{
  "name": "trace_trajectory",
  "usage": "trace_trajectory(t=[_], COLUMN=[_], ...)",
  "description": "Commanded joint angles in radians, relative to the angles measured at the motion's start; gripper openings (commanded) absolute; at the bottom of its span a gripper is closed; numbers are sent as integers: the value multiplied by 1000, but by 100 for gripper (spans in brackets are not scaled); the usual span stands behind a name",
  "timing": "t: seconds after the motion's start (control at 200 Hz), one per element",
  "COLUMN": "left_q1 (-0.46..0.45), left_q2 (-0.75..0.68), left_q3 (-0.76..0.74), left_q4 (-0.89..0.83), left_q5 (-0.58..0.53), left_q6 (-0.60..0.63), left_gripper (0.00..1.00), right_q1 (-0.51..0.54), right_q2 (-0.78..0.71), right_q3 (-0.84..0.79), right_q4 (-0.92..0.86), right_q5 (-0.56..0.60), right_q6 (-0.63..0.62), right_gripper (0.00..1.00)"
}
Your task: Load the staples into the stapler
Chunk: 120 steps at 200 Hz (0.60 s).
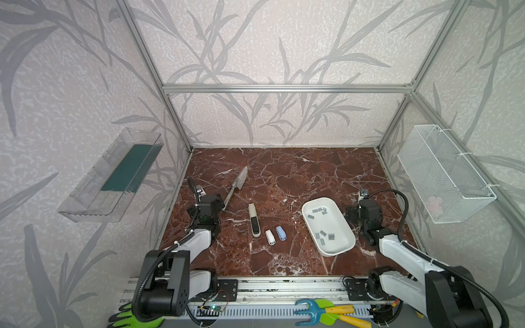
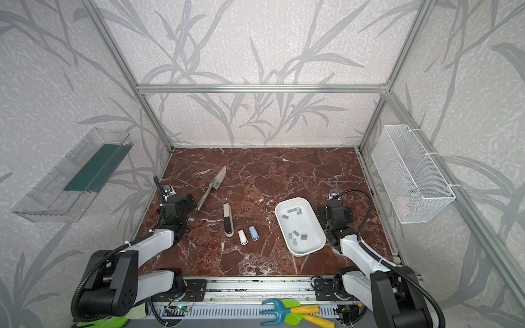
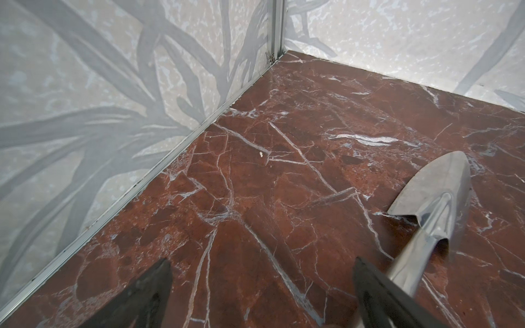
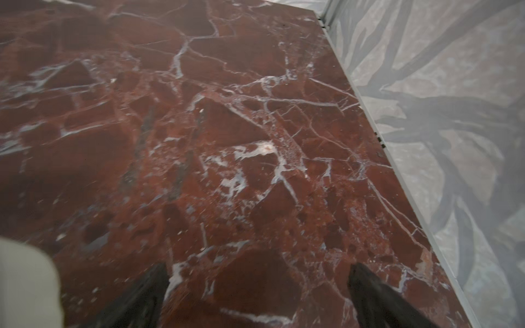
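STAPLES (image 1: 323, 233): small flat grey strips, about ten, in two loose clusters inside white tray (image 1: 331, 221), right of centre on table (image 1: 284, 176). Well apart from every stapler.
- Handling, judged: very light; stiff along the length but brittle, prone to snapping into shorter pieces if bent or squeezed hard. Smooth metal flat on a smooth tray floor, so likely slippery, hard to get under, apt to skate rather than lift.
- Hold, judged: across the narrow width, by the two long edges, near mid-length. One strip at a time, preferably one lying apart from its neighbours and away from the tray wall.

STAPLERS: long stapler (image 1: 254, 221), black and white, near table centre. White stapler (image 1: 270, 237) and blue stapler (image 1: 281, 233), both short, just beside it on the tray side. All apparently closed. Not clear which one is to be loaded.

LEFT GRIPPER (image 3: 261, 264): jaws spread wide, empty, low over bare table near the left wall. Trowel (image 3: 437, 198) handle close beside one finger; contact not determinable.

RIGHT GRIPPER (image 4: 258, 268): jaws spread wide, empty, over bare table just beside the tray.

SURFACE: red-brown marble pattern, white veins, flat; probably hard and slick.

ROOM: aluminium-framed booth, leaf-pattern walls. Clear bin (image 1: 113, 181) on left wall, wire basket (image 1: 443, 176) on right wall.
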Motion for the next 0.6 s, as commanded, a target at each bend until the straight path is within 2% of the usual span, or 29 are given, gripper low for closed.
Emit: trace_trajectory(t=[0.0,0.075,0.2,0.26,0.415,0.49,0.56,0.595], left_q1=[-2,-4,-39,-51,-32,-4,-1,-1], left_q2=[42,69,136,164,158,228,322,306], left_q3=[17,19,110,111,43,-10,-38,-37], left_q4=[113,164,75,134,265,432,605,580], left_q5=[37,13,-31,34,140,214,255,260], left_q6=[46,65,116,195,230,235,262,259], left_gripper=[98,99,98,97,99,99,98,98], right_q1=[-24,-24,-29,-43,-80,-101,-101,-101], right_q2=[43,87,172,212,265,385,422,422], right_q3=[26,17,17,39,114,21,52,54], right_q4=[187,289,444,458,351,712,674,666], right_q5=[3,-45,-133,-216,-301,-384,-438,-446], right_q6=[-9,-41,-82,-84,-54,-56,-75,-76], right_gripper=[99,99,99,99,99,99,99,99])
